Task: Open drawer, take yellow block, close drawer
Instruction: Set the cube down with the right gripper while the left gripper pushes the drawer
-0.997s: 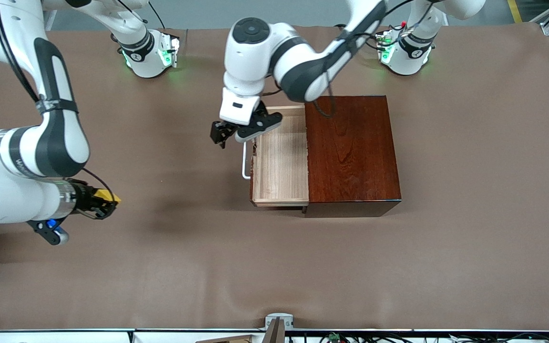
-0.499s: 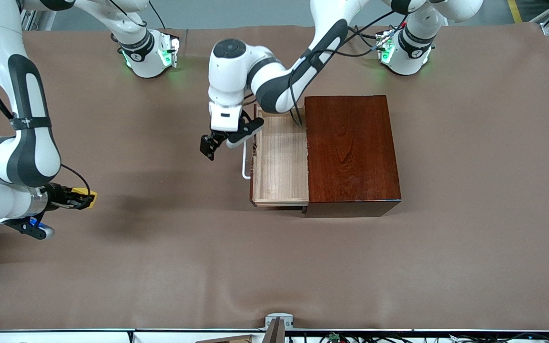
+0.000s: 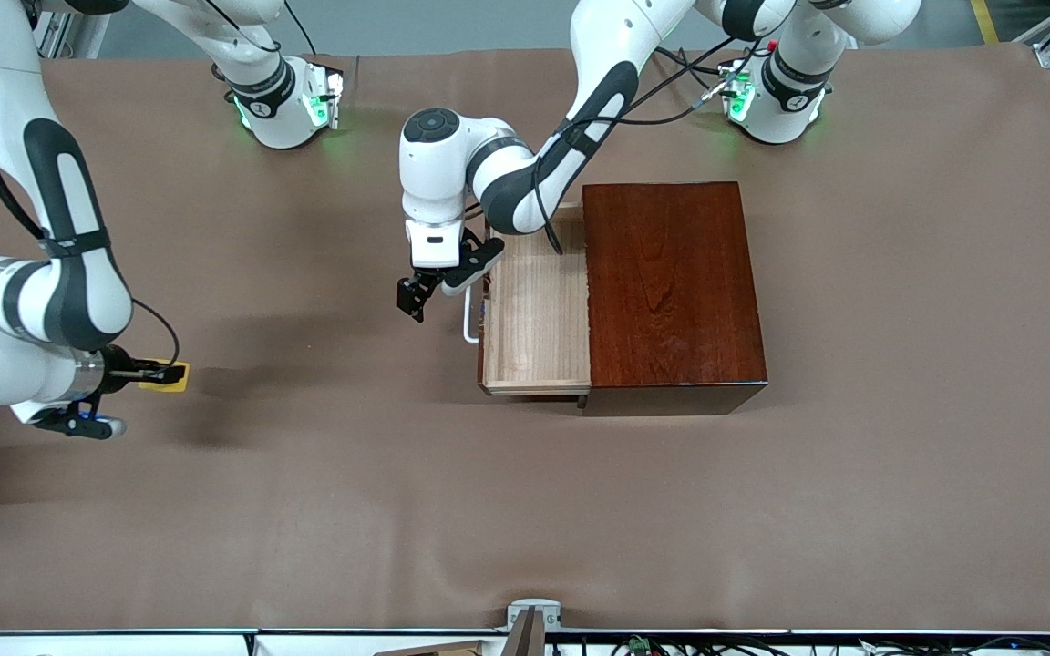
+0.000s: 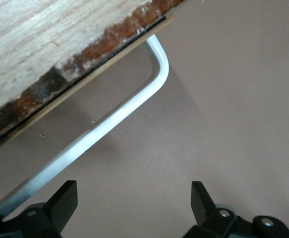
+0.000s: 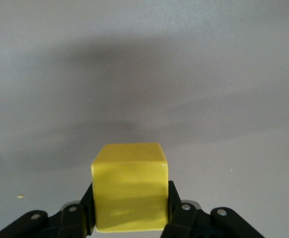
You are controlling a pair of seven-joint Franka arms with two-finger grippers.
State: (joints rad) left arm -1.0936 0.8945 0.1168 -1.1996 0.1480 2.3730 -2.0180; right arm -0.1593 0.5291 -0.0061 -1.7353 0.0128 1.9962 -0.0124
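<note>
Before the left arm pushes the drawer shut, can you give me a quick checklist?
1. Small yellow cube out of the pale wooden drawer tray: ok.
2. Right gripper shut on the cube: ok.
3. Tray empty: ok.
4. Left gripper open, beside the white U-shaped bar handle: ok.
5. Contact with handle: cannot tell.
6. Tray closed into the reddish-brown wooden box: not ok.

right gripper [image 3: 163,374] | moved with yellow block [image 3: 167,374] toward the right arm's end of the table, lowered but still well above the table | left gripper [image 3: 422,293] | shifted off drawer [image 3: 534,301] corner, down beside white handle [image 3: 468,314], open
</note>
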